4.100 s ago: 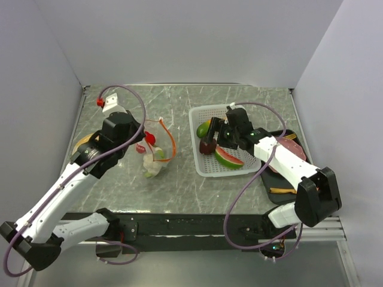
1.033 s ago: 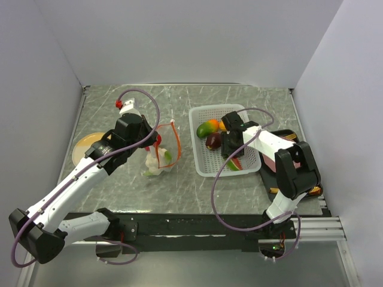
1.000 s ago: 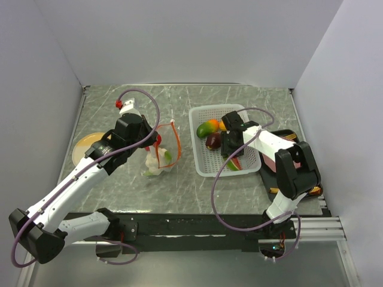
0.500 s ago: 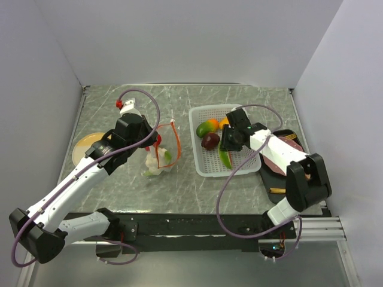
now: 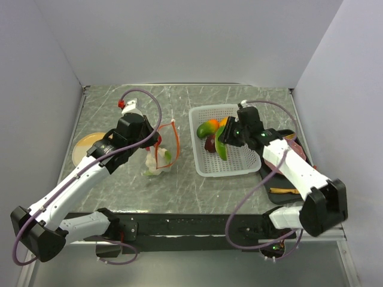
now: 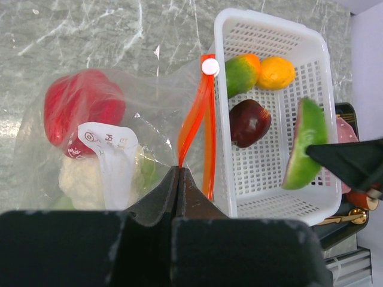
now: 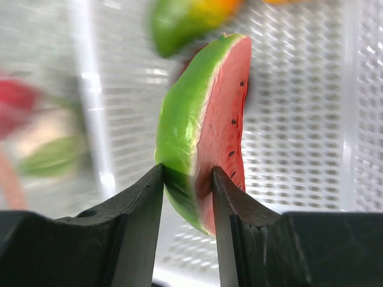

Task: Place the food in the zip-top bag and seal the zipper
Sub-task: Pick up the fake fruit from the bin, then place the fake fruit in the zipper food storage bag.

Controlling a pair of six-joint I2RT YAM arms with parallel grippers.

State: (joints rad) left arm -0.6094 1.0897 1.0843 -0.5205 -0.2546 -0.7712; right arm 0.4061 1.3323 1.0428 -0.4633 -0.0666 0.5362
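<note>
Bagged in clear crinkly zip-top bag: red toy pepper, white cauliflower. R end effector grips green-red watermelon slice. L end effector pinched shut on orange-red zipper, mouth unsealed. To go: green-orange mango, orange, dark purple ball, all in white perforated basket.

My top camera sits high at 6 o'clock, looking down over the whole table. The left wrist view looks down from close, with the zip-top bag at 9 o'clock and the basket at 2. The right wrist view sits nearer still, facing that basket. Both wrist views share the watermelon slice.
</note>
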